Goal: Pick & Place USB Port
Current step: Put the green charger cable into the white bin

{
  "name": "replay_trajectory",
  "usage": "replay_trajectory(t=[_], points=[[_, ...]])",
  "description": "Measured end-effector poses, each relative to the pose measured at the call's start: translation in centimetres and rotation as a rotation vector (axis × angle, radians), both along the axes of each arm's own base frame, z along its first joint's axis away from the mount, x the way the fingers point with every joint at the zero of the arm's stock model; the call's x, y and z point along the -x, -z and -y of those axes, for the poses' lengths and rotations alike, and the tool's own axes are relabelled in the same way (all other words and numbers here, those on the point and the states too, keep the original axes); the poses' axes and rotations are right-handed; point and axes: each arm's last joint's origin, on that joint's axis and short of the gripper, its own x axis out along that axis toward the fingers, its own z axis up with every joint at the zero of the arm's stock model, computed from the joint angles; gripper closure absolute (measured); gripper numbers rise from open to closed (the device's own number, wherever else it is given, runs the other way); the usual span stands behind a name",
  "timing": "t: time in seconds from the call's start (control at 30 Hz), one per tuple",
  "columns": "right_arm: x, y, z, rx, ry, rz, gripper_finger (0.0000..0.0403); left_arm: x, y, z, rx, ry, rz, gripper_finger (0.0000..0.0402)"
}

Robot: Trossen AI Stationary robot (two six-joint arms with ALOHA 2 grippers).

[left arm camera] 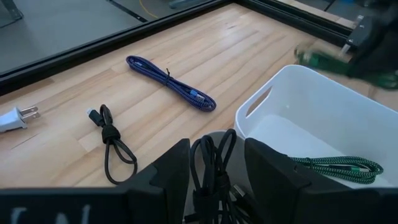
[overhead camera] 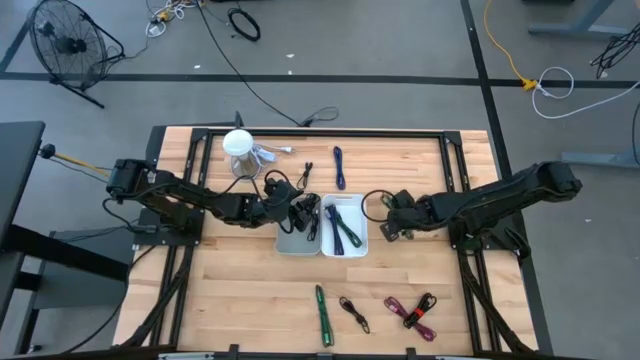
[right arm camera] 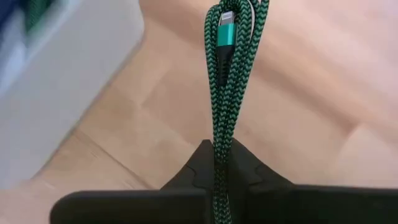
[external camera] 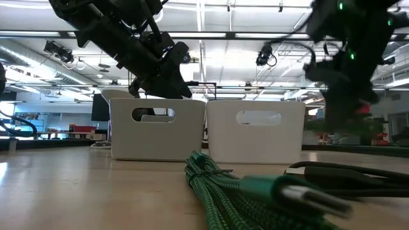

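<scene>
A grey bin and a white bin stand side by side mid-table. My left gripper (overhead camera: 300,208) is over the left bin (overhead camera: 290,243), shut on a coiled black cable (left arm camera: 214,165). My right gripper (overhead camera: 385,207) hovers just right of the right bin (overhead camera: 347,246), shut on a green braided cable (right arm camera: 224,93). The right bin (left arm camera: 311,118) holds blue and green cables lying on its floor. In the low view my left gripper (external camera: 167,80) hangs above the left bin (external camera: 156,131). My left gripper pinches the black cable bundle between its two fingers (left arm camera: 168,177), several strands together. The coil's loops (left arm camera: 214,146) stick out past the fingertips, lifted clear of the table. My right gripper pinches the doubled green cable (right arm camera: 222,146) between its two fingers, several strands together. The cable runs along the fingers and out past their tips, its connector end (right arm camera: 227,18) ahead. It is lifted over bare wood beside the bin.
Loose cables lie on the wood: a blue one (overhead camera: 339,165) and a black one (overhead camera: 307,175) beyond the bins, and green (overhead camera: 322,315), black (overhead camera: 353,313) and purple and red-black ones (overhead camera: 412,310) near the front edge. A white object (overhead camera: 240,150) stands far left.
</scene>
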Motion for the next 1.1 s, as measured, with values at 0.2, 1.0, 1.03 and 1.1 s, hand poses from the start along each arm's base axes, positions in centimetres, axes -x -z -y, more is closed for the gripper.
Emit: replay_trajectory(t=[0.2, 1.0, 1.03, 1.1], points=[[-2.2, -5.4, -0.2, 0.089, -0.126, 0.237, 0.0392, 0.0, 0.0, 0.0, 0.0, 0.0, 0.0, 0.0243], [-9.1, -3.8, -5.3, 0.166, -0.253, 0.574, 0.0392, 0.0, 0.0, 0.0, -0.002, 0.001, -0.002, 0.0243], [-9.2, -3.7, -5.3, 0.17, -0.237, 0.573, 0.0392, 0.0, 0.0, 0.0, -0.002, 0.001, -0.002, 0.0243], [-9.2, -3.6, -5.2, 0.183, -0.205, 0.576, 0.0392, 0.0, 0.0, 0.0, -0.002, 0.002, -0.002, 0.0243]])
